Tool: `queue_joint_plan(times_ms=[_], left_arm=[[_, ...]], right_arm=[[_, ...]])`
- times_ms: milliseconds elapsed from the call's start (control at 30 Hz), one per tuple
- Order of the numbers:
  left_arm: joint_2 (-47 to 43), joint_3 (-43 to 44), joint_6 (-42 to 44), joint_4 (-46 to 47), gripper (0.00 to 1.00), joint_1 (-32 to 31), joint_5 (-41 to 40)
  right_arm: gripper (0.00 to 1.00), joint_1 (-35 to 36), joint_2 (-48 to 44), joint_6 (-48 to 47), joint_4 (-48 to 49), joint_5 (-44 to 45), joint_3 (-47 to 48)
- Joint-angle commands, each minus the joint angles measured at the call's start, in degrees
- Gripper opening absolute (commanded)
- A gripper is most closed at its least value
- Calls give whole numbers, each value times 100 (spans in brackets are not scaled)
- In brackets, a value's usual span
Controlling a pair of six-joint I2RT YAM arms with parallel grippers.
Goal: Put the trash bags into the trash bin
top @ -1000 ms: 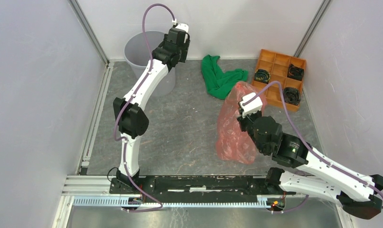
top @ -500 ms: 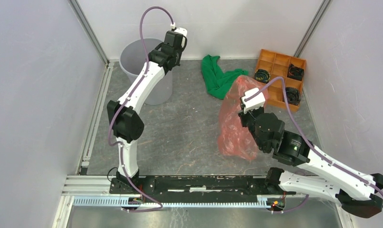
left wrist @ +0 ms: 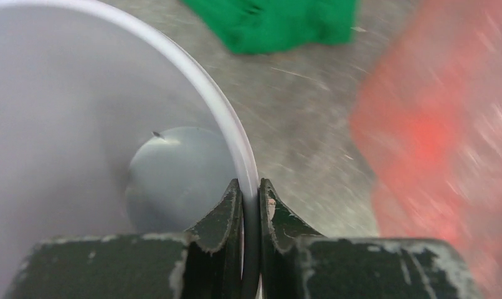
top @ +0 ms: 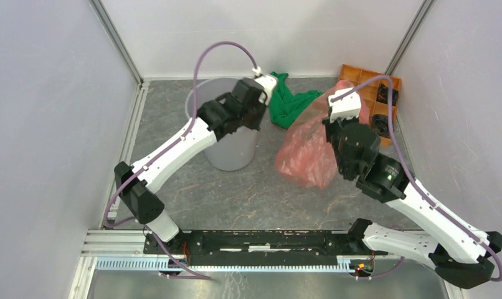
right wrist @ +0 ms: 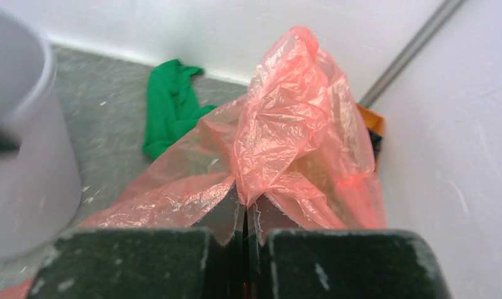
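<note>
The left hand point(left wrist: 250, 187) is nearly closed, with one finger inside and one outside the wall of the round light-grey plastic wastebasket point(top: 231, 152). It pinches the rolled rim at the basket's 3 o'clock side. The right hand point(right wrist: 245, 208) is closed tight on a bunched fold of the thin, wrinkly, translucent red-orange plastic film bag point(top: 307, 146). No gap shows between its fingers, and the film rises in a crumpled peak above them.

The wastebasket stands upright on the grey counter point(top: 236, 199), a little toward 11 o'clock of the middle. The left wrist view looks down its smooth inner wall to the round grey floor, which has a small dark speck near its edge. The bag is wholly outside the basket. It hangs from the right hand at the basket's 3 o'clock, near it but apart, with a strip of counter between them. I cannot tell whether the bag's lower folds rest on the counter.

A crumpled green cloth point(top: 286, 103) lies at the basket's 1 o'clock, against the far wall, between the basket and the bag. In the counter's 2 o'clock corner sits an orange compartment tray point(top: 351, 70), largely hidden by the bag and the right arm. Dark coiled items point(top: 380, 124) show in the compartments on its 3 o'clock side.
</note>
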Motion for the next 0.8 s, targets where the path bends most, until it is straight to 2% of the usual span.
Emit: queue_joint_plan(times_ms=[0, 67, 133, 200, 233, 300, 367, 433, 500, 600, 700, 767], left_arm=[[-506, -358, -562, 94, 2, -624, 338], [-668, -570, -683, 216, 3, -783, 535], [-836, -768, -826, 412, 7, -853, 898], [-1020, -991, -909, 760, 20, -892, 1339], [-1121, -1098, -947, 887, 35, -893, 1530], [-1318, -1191, -964, 1003, 53, -894, 1663], [-1542, -1191, -909, 1010, 72, -894, 1589], [-1851, -1193, -732, 1022, 84, -894, 1485], [-2223, -1223, -584, 1081, 91, -894, 1377], [-2989, -1441, -415, 1303, 95, -889, 1172], [-3885, -2026, -435, 1876, 99, -894, 719], [-4515, -2486, -479, 2325, 100, -894, 362]], right_arm=[[0, -817, 382, -17, -266, -558, 928], [0, -1009, 590, -89, -441, -586, 1312], [0, -1059, 723, -166, -539, -590, 1708], [0, -1061, 801, -249, -516, -763, 2014], [0, -1063, 842, -283, -496, -929, 2140], [1, -1059, 944, -310, -484, -1359, 2516], [1, -1062, 1054, -371, -429, -2170, 2854], [1, -1060, 1181, -472, -288, -3297, 3224], [1, -1059, 1390, -337, -119, -4220, 3617], [1, -1055, 1801, 259, 316, -5494, 4093], [1, -989, 2100, 1277, 1376, -6845, 4086], [1, -879, 2325, 1955, 2038, -7395, 4169]])
